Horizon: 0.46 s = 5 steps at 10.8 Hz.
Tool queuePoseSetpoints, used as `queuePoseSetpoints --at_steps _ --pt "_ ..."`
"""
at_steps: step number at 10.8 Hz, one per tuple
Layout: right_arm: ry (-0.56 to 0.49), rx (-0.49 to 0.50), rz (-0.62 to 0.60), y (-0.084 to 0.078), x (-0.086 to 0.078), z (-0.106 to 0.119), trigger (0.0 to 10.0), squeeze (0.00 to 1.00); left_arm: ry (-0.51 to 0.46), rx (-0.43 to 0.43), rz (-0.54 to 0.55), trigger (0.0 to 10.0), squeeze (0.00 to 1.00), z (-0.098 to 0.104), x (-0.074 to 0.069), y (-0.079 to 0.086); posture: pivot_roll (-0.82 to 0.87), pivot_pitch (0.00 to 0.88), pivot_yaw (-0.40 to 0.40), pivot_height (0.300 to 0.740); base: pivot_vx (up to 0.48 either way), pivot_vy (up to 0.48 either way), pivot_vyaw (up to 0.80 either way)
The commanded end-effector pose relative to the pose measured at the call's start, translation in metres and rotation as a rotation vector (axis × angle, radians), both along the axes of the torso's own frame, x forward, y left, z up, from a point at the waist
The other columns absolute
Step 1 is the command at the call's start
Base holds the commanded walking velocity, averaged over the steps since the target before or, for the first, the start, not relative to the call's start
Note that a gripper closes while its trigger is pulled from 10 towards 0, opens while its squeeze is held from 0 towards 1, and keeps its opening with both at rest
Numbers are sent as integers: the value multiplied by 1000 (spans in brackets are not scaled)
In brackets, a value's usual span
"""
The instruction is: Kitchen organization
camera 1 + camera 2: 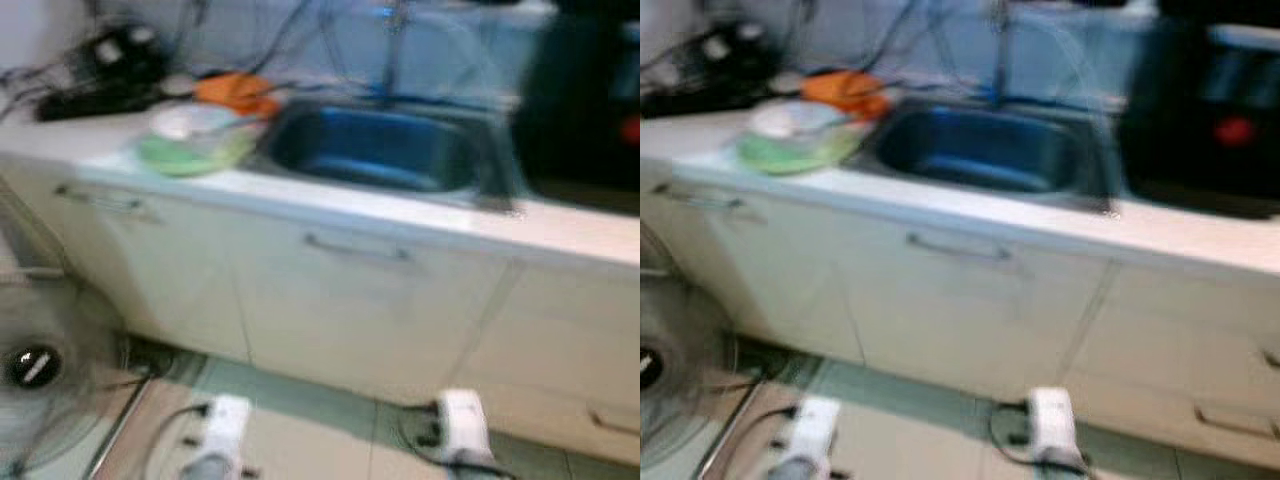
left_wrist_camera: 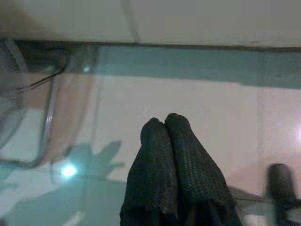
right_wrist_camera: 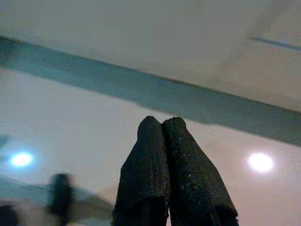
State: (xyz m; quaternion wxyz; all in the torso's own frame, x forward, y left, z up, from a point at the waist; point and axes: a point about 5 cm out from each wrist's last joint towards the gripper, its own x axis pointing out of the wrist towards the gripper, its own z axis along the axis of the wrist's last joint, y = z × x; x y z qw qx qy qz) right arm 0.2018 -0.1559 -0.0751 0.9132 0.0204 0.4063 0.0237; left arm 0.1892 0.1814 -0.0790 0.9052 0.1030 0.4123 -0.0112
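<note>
Both arms are hung idle over the floor, left pincer (image 2: pixel 164 123) and right pincer (image 3: pixel 161 125) pressed closed on nothing, while the bowls (image 1: pixel 195 140) are left stacked beside the sink (image 1: pixel 375 150) on the tabletop (image 1: pixel 560 235), probably awaiting sorting.

- The left gripper (image 2: pixel 163 123) hangs low and points down. Its two black fingers (image 2: pixel 155 160) are pressed together and nothing is between them.
- The right gripper (image 3: pixel 161 123) hangs down in the same way. Its fingers (image 3: pixel 188 165) also lie tip against tip, with nothing held.
- In the head views, the white lower part of the left arm (image 1: pixel 222 432) and of the right arm (image 1: pixel 462 425) shows at the bottom edge. The picture is blurred there.
</note>
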Motion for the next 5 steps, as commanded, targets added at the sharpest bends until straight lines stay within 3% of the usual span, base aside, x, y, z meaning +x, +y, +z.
queuePoseSetpoints --at_steps 1,2,5 --pt "21 -3 -27 -9 -3 -2 10000 0 -14 -15 -12 10000 0 2 5 -7 48 0 -5 740 326 0 -606" --pt "13 -18 -9 -9 -3 -1 10000 0 -13 -15 -12 10000 0 2 5 -7 47 0 -6 740 326 0 -638" --pt "17 -27 -6 -10 -3 -1 10000 0 -16 -18 -8 10000 0 2 5 -7 50 0 -8 740 310 0 0"
